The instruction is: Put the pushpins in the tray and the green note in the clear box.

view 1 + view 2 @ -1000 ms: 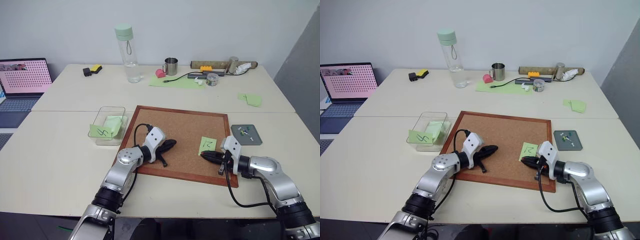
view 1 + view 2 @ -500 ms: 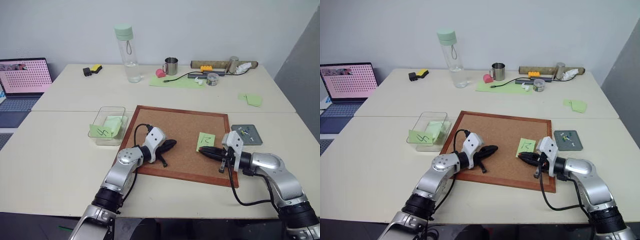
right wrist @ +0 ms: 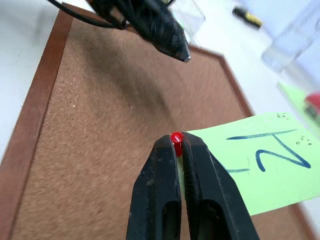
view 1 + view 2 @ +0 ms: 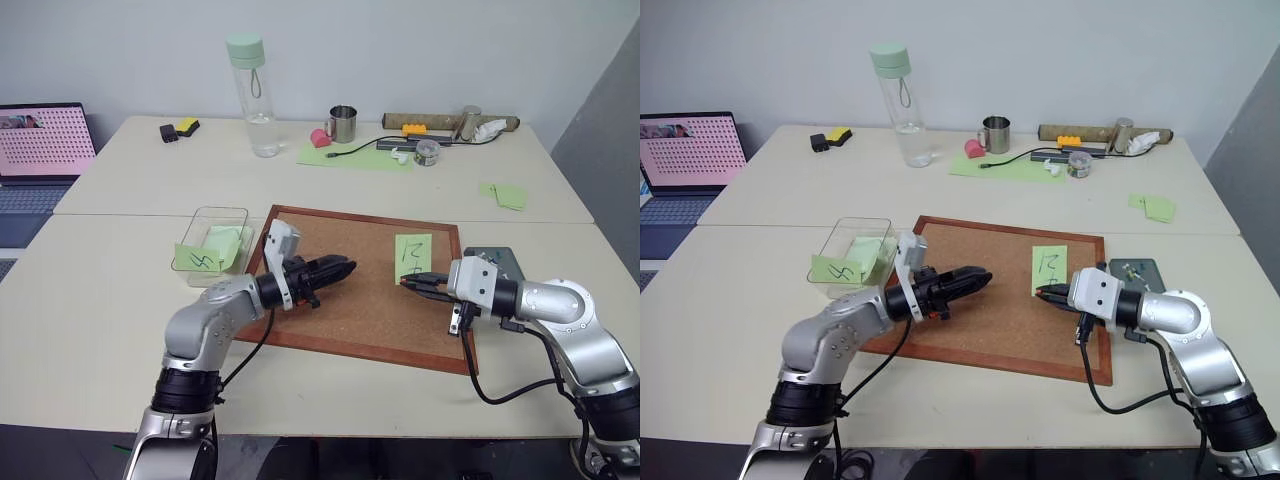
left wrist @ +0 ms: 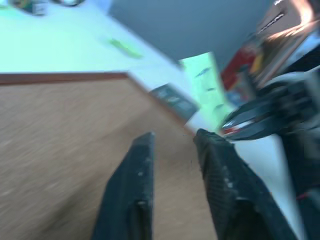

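The right gripper's [image 3: 177, 142] two black fingers are pressed together on the red pushpin [image 3: 176, 137], whose head sits pinched at their tips, with the green note [image 3: 250, 162] hanging on that pin beside the fingers. Also in the right wrist view, the corkboard [image 3: 100, 145] lies below and the left gripper [image 3: 172, 42] points in from across it.

In the left wrist view, the left gripper's fingers [image 5: 137, 195] stand a narrow gap apart with nothing between them. Beyond them are the note, the tray [image 5: 172, 100] and the right gripper.

In the left eye view, both grippers are raised above the corkboard, facing each other. The left gripper is over the board's left half, the right gripper over its right part, well apart. The note stands upright at the right gripper's tips, clear of the board. The tray lies just beyond the board's right edge, partly behind the right arm. The clear box [image 4: 222, 243] sits just left of the board, holding pale green notes [image 4: 226, 244], with a scribbled note [image 4: 198, 259] against its front wall.
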Tool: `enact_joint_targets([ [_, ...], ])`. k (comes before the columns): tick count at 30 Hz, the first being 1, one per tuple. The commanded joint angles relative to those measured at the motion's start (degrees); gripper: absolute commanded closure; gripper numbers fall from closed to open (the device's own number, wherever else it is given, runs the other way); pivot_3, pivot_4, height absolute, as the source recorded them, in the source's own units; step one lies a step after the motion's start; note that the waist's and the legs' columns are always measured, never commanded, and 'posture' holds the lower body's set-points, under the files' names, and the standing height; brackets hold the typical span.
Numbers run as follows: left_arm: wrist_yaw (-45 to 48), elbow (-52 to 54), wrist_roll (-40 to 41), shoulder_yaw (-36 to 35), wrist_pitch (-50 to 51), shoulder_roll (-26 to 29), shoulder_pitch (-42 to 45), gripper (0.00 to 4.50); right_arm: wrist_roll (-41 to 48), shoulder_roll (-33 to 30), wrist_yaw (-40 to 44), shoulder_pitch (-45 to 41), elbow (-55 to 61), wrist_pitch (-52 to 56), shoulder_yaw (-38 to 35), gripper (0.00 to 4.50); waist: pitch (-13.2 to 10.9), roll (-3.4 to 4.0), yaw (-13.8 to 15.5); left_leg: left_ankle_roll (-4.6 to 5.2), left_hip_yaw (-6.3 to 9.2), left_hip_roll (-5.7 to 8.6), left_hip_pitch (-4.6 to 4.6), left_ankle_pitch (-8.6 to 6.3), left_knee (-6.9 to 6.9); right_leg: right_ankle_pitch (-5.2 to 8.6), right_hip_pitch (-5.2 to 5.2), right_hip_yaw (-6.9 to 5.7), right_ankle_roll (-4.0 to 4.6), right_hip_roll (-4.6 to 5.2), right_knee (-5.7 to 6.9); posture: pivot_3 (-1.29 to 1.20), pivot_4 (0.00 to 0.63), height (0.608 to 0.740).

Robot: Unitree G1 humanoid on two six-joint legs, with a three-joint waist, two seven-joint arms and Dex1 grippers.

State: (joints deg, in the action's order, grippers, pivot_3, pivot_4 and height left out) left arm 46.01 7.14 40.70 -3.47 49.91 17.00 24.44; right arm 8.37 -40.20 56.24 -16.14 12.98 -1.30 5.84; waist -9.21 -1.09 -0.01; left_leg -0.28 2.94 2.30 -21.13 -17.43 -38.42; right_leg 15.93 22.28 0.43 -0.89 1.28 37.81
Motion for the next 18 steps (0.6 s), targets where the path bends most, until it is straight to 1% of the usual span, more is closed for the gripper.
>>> enact_joint_targets([
  [1, -2.08, 0.26, 5.32, -2.18, 4.11, -1.74, 0.95, 2.1, -0.5, -0.12, 0.73, -1.75, 1.4, -3.9, 0.35, 4.5, -0.01, -0.02, 0.02, -0.04, 0.0, 0.0, 0.01, 0.02, 0.0, 0.0, 0.0, 0.0, 0.0, 0.0, 0.01, 0.0, 0.15, 0.74],
  [8, -7.04, -2.7, 5.38, -1.48, 2.59, -7.7, 2.65, 0.72, -1.09, -0.2, 1.41, -3.64, 2.76, -5.19, 2.03, 4.5, -0.04, -0.06, 0.12, -0.15, 0.01, 0.01, 0.0, 0.09, -0.02, -0.01, -0.01, -0.01, 0.01, 0.0, 0.01, 0.0, 0.15, 0.74],
  [10, -8.02, -3.65, 7.11, -2.24, 3.37, -9.72, 3.56, 0.34, -1.06, -0.18, 1.6, -4.2, 2.94, -5.04, 2.35, 4.5, -0.03, -0.06, 0.14, -0.16, 0.0, 0.01, 0.0, 0.09, -0.03, -0.01, 0.0, 0.0, 0.01, 0.0, 0.01, 0.0, 0.15, 0.74],
  [18, -9.88, -5.73, 9.96, -2.41, 4.1, -14.11, 5.59, 0.34, -0.89, 0.24, 1.7, -5.23, 3.68, -4.31, 3.5, 4.5, -0.03, -0.06, 0.11, -0.19, 0.01, 0.01, 0.0, 0.1, -0.03, -0.01, 0.0, -0.02, 0.01, 0.0, 0.02, 0.0, 0.15, 0.74],
])
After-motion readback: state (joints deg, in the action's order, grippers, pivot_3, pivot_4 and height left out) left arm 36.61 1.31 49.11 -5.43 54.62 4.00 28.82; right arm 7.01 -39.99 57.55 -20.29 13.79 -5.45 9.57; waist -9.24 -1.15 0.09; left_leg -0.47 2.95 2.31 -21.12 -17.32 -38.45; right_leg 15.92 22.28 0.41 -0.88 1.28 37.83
